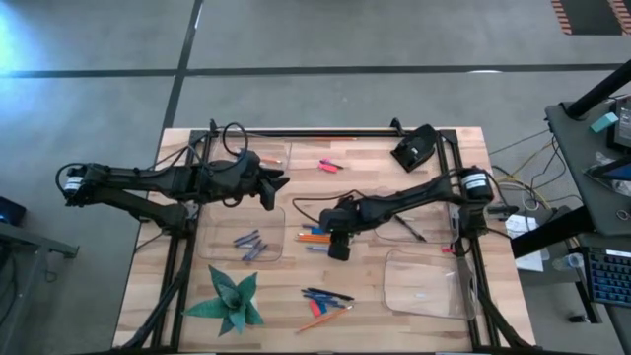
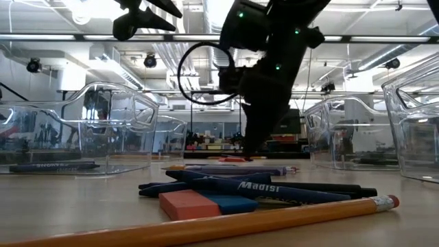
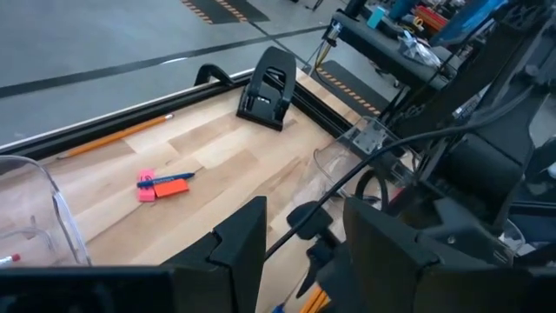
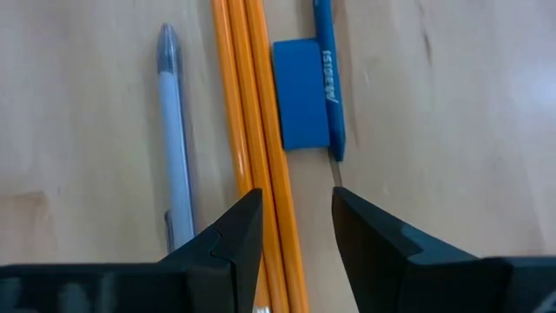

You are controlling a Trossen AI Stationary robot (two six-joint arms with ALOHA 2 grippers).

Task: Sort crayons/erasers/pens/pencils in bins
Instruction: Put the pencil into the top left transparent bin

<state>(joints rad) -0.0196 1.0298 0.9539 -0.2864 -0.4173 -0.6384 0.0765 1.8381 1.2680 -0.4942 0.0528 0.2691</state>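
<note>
Sorting is barely begun on the bench [image 1: 394,306]. From left: the left pincer [image 1: 279,184] hangs released and empty above the rear bins; below it one bin [image 1: 212,251] already holds several crayons [image 1: 248,246]. At centre the right pincer [image 4: 295,228], fingers parted and gripping nothing, hovers low over three pencils [image 4: 261,113] beside a blue eraser [image 4: 300,106]. Near the front edge a heap of pens [image 1: 328,295], erasers and a pencil awaits, as do pink erasers [image 1: 329,166] at the rear. The right-hand bin [image 1: 424,286] looks empty.
</note>
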